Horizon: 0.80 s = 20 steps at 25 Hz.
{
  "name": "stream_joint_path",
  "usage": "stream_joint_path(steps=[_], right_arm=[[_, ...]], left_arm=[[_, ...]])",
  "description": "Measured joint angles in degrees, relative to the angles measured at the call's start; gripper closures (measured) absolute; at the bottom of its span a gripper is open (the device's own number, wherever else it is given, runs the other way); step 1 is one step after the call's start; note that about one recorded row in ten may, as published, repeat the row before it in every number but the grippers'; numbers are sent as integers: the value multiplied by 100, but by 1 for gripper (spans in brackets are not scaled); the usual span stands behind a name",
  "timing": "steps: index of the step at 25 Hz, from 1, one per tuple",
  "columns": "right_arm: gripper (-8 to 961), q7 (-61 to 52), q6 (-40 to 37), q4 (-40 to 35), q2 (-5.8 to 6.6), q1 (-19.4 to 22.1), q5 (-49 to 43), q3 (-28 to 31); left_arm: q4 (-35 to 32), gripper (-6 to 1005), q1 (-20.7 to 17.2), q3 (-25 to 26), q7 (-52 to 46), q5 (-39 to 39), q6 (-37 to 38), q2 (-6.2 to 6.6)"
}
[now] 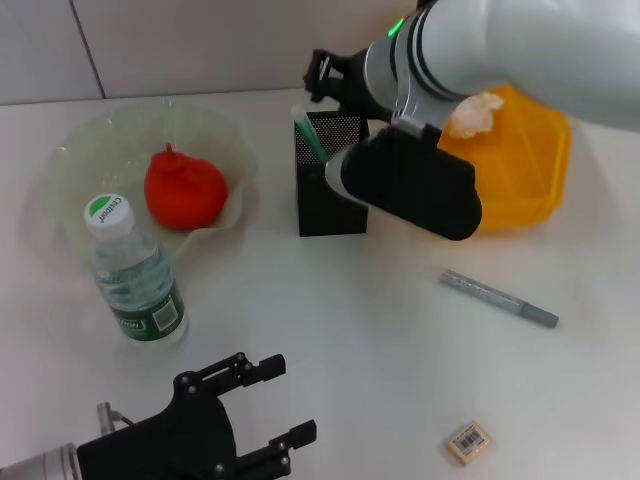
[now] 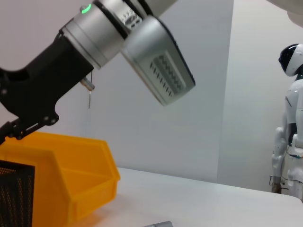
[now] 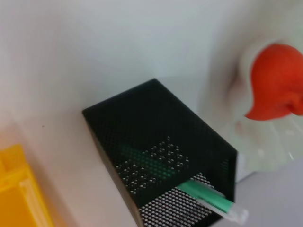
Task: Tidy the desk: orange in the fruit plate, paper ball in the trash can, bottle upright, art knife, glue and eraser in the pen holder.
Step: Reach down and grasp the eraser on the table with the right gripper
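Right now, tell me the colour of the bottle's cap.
White with a green patch, on the clear plastic bottle's cap; head view shows it best.

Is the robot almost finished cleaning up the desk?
Mostly. The orange sits in the fruit plate, the bottle stands upright, and the paper ball is in the yellow bin. A green stick leans in the pen holder. The grey knife and eraser remain.

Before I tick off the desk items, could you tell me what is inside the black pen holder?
One green stick-shaped item leans inside the pen holder, its clear end poking over the rim. The right gripper hangs above. The holder's floor is mostly hidden by its mesh walls.
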<state>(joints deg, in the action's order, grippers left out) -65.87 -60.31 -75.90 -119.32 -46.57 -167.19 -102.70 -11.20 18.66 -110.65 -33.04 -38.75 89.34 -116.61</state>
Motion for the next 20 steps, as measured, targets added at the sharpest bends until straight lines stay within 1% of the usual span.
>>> stream_joint_path(steps=[1, 4, 5, 6, 7, 8, 9, 10, 11, 12, 14, 15, 16, 17, 18, 19, 20], right_arm=[[667, -232, -108, -276, -10, 81, 35, 112], [649, -498, -331, -792, -29, 271, 334, 358], [643, -498, -331, -792, -29, 271, 334, 358], [638, -616, -533, -1201, -39, 429, 689, 583], [632, -616, -533, -1201, -39, 429, 689, 583], [626, -792, -635, -1502, -45, 555, 987, 750], [620, -860, -663, -1605, -47, 602, 1100, 809], [614, -1018, -654, -1801, -48, 727, 1401, 959], [608, -1218, -473, -2166, -36, 1110, 2292, 1369], [602, -1218, -473, -2166, -36, 1110, 2292, 1369], [591, -1249, -186, -2356, -20, 1528, 3274, 1729], [585, -1247, -51, -2413, -13, 1804, 3871, 1903], [579, -1211, 143, -2411, -10, 2416, 5154, 2146], [573, -1211, 143, -2411, -10, 2416, 5154, 2146], [567, -1074, 181, -2305, -14, 2720, 5779, 2179], [561, -588, 265, -1959, -31, 3213, 6911, 2138], [555, -588, 265, -1959, -31, 3213, 6911, 2138]], left_arm=[[-9, 311, 14, 0, 0, -14, 12, 12], [-26, 311, 21, 0, 0, -24, 26, 46], [-26, 311, 21, 0, 0, -24, 26, 46], [-36, 311, 23, -2, 0, -25, 34, 65], [-36, 311, 23, -2, 0, -25, 34, 65], [-44, 311, 23, -5, 0, -27, 41, 76], [-53, 311, 21, -7, 1, -28, 48, 82], [-65, 311, 14, -10, 15, -32, 61, 90], [-75, 311, -11, -8, 160, -17, 81, 97], [-75, 311, -11, -8, 160, -17, 81, 97], [-75, 311, -48, 0, 387, 15, 97, 95], [-75, 311, -65, 5, 464, 24, 110, 95], [-78, 311, -94, 25, 554, 24, 176, 114], [-78, 311, -94, 25, 554, 24, 176, 114], [-79, 311, -101, 40, 570, 25, 209, 126], [-53, 311, -116, 152, 596, 17, 318, 158], [-53, 311, -116, 152, 596, 17, 318, 158]])
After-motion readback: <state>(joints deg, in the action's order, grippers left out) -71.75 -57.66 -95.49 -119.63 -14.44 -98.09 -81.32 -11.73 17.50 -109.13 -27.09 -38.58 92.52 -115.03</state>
